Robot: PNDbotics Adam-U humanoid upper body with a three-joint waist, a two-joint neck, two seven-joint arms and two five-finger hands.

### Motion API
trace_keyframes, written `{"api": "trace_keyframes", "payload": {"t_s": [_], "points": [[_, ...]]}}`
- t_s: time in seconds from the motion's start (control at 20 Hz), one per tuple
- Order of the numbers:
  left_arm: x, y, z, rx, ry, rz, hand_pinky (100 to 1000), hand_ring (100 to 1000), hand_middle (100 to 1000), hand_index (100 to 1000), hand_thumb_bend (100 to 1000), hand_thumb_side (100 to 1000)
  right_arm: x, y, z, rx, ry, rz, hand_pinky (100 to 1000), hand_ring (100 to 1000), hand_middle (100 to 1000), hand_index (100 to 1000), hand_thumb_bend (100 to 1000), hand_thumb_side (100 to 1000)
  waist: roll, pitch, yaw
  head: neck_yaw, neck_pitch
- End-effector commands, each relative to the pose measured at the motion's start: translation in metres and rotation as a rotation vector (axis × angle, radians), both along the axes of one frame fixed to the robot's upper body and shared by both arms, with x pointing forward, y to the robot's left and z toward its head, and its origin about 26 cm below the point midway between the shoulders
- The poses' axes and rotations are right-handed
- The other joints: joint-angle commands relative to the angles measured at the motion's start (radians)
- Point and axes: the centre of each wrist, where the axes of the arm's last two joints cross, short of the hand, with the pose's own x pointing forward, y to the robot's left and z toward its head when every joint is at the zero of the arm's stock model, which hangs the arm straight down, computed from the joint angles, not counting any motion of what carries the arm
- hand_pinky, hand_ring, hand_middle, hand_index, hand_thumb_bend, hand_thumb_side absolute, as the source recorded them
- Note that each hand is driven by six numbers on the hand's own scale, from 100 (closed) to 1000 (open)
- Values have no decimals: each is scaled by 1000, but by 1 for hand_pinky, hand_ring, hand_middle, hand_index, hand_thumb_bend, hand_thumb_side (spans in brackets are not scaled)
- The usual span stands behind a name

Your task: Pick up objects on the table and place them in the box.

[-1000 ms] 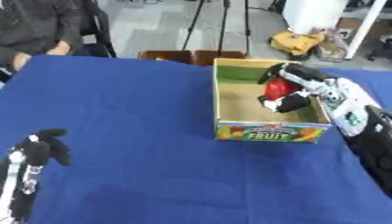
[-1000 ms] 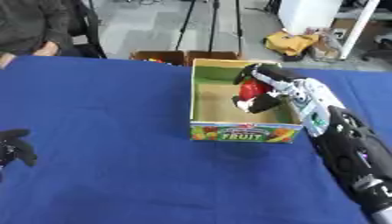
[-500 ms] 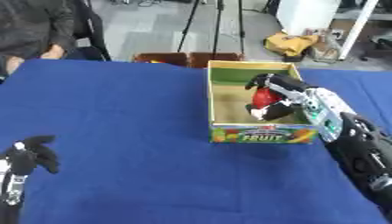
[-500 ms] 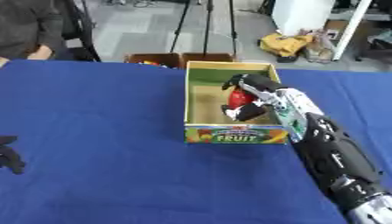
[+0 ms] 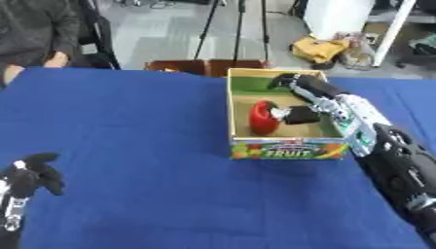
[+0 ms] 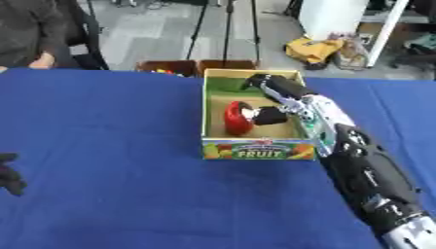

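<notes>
**Right hand inside box, red object on box floor**

The right hand [image 5: 308, 99] reaches into the open cardboard box [image 5: 288, 150], which stands on the blue table [image 5: 128, 146]. Its fingers are spread over the box interior, the thumb extended toward the red object [image 5: 263, 118] and apparently not gripping it. The red object lies on the box floor near the left wall. The left hand [image 5: 30, 177] shows at the lower left corner, fingers loosely curled, holding nothing. The front panel reads "FRUIT".
</notes>
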Motion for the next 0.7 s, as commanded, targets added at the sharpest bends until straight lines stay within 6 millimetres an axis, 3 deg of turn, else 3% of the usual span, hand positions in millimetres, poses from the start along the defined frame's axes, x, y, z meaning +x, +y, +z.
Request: {"api": "trace_keyframes", "payload": {"t_s": [0.05,0.45,0.7], "points": [[0,2,9,5,-33,-4,528,371,437,707,716,940,-3,1,21,-8,-80,12,716,853,858,878,100,551,3,-20,-6,1,-12],[-4,8,-2,-4,-3,32,529,371,436,706,716,941,-26,9,58,28,-216,141,631,816,832,869,100,431,7,-44,-61,30,6],[-6,13,-9,-13,12,64,529,371,436,704,714,942,-45,13,64,45,-278,269,608,804,816,857,100,400,11,-53,-107,59,19]]}}
